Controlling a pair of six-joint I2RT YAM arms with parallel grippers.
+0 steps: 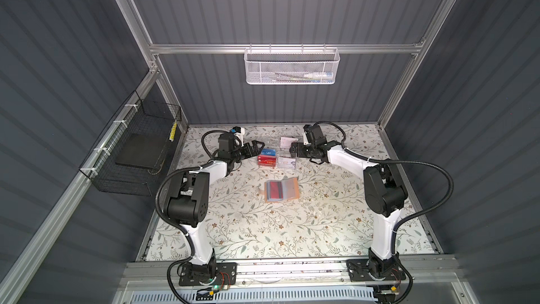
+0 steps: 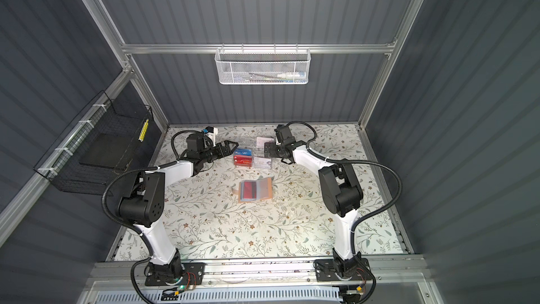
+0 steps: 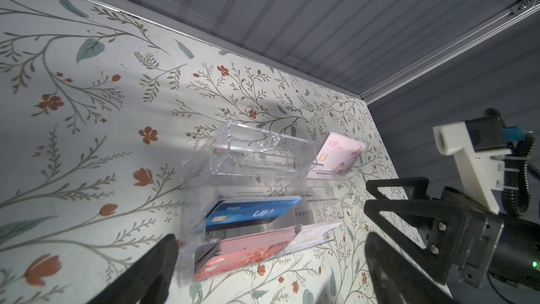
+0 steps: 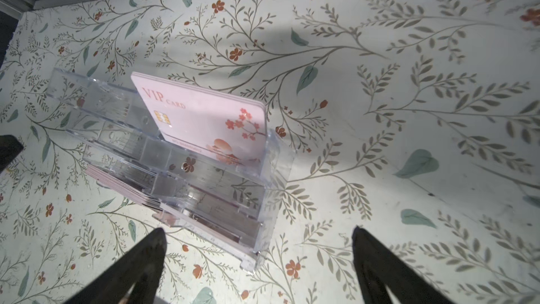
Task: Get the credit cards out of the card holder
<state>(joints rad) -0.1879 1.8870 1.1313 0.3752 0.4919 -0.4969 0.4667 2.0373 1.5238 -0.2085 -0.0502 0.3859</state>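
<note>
Card holder (image 1: 281, 190) on floral tabletop (image 1: 263, 235)

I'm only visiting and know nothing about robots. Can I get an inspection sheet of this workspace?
Surface: floral-patterned table.
Job's things: tan card holder lies open mid-table, red card inside a sleeve.
Clutter: clear box of cards at the far side.
Hands: left hand and right hand open, empty, flanking the clear box.
Cables: black hoses loop from both arms.
Surroundings: white basket on back rail, black basket on left wall.
</note>
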